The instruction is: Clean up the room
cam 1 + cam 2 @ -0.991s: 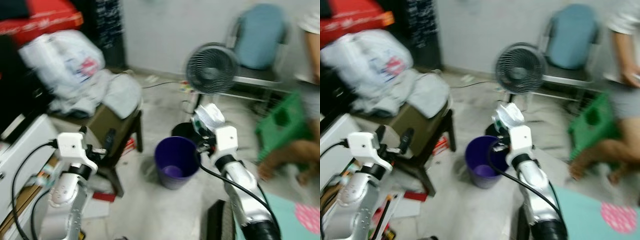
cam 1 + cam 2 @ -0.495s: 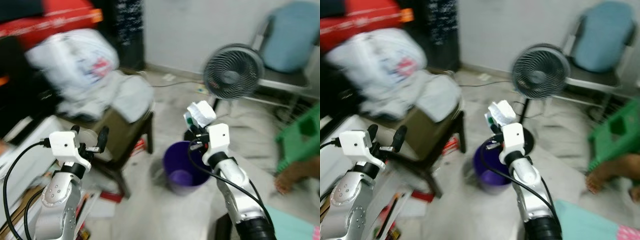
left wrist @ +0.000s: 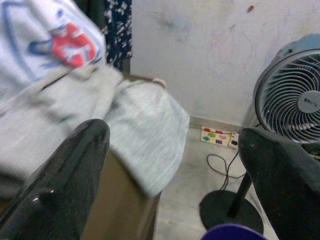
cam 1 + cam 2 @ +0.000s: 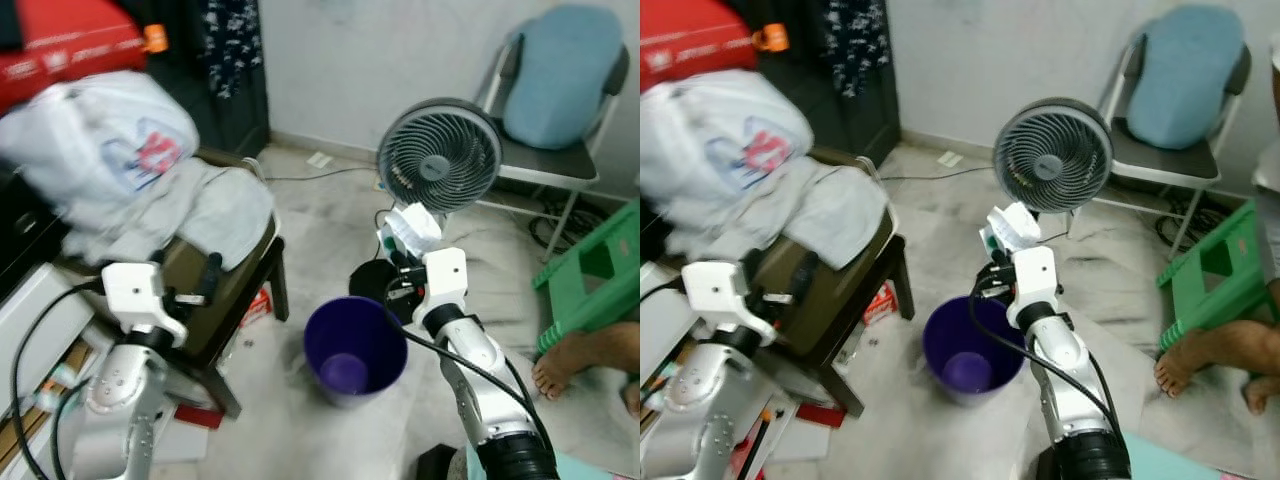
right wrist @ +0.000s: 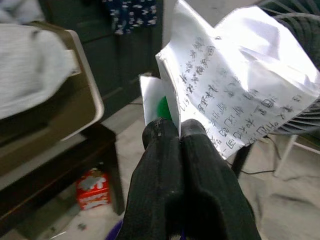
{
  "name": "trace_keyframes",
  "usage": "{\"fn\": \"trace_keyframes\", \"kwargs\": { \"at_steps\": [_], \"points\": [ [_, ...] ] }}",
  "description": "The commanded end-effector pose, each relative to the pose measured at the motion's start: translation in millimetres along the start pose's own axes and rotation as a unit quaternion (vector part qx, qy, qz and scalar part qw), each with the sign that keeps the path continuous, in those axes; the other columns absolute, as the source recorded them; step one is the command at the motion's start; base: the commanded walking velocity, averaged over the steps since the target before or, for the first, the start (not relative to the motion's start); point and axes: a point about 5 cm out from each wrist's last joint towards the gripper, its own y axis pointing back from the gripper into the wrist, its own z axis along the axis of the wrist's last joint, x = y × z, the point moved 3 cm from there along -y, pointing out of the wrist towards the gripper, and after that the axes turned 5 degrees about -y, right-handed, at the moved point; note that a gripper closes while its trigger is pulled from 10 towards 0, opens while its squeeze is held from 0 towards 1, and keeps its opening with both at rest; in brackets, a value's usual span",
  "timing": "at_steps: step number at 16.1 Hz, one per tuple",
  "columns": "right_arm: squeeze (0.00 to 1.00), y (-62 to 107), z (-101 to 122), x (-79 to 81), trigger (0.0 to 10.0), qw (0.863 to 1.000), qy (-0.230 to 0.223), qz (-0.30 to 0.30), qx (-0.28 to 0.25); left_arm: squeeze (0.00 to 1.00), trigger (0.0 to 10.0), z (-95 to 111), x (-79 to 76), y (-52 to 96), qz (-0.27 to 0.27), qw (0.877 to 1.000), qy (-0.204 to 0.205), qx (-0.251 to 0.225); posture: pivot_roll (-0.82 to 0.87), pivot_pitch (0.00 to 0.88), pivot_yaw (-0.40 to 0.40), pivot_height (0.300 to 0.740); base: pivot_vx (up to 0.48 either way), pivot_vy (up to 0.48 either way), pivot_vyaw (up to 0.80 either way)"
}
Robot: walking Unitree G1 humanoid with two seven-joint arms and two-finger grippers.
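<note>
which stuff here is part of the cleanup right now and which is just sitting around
In the job:
- crumpled paper, pinched in the right gripper
- purple bin on the floor, just below and left of that gripper

Lying about:
- fan
- clothes and white bag piled on the chair
- green stool
- left gripper, open, holding nothing

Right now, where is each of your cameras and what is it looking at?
Left eye view: on my head, looking down at the purple bin and fan; both silver arms show.
Right eye view: beside it, same scene; right gripper holds crumpled paper near the bin.
Left wrist view: on my left wrist, facing the grey cloth; left gripper open.
Right wrist view: on my right wrist; fingers pinch the paper.
Shared: the fan shows in both eye views and the left wrist view.
</note>
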Motion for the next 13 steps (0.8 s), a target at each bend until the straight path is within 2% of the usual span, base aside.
{"fn": "trace_keyframes", "kwargs": {
  "at_steps": [1,6,11,13],
  "points": [
    [0.00,4.3,-3.9,-11.2,10.0,1.000,0.004,-0.015,0.008,0.00,10.0,-1.0,-7.0,-0.8,-0.008,1.000,0.003,0.003,0.00,0.085,-0.021,0.740,0.000,0.000,0.00],
    [0.00,3.7,-3.2,-8.0,10.0,1.000,0.010,-0.006,0.002,0.00,10.0,-2.9,-3.6,-1.2,0.002,1.000,-0.009,0.009,0.01,0.078,-0.021,0.740,0.000,0.000,0.00],
    [0.00,3.6,-3.8,-8.0,10.0,1.000,0.009,-0.005,0.002,0.00,10.0,-3.4,-5.1,-1.8,-0.003,1.000,-0.008,0.010,0.01,0.075,-0.021,0.740,0.000,0.000,0.75],
    [0.00,3.7,-5.0,-9.8,10.0,1.000,0.010,-0.008,0.004,0.00,10.0,-2.1,-8.5,-1.6,-0.016,1.000,0.001,0.006,0.01,0.071,-0.020,0.740,0.000,0.000,0.23]
  ]
}}
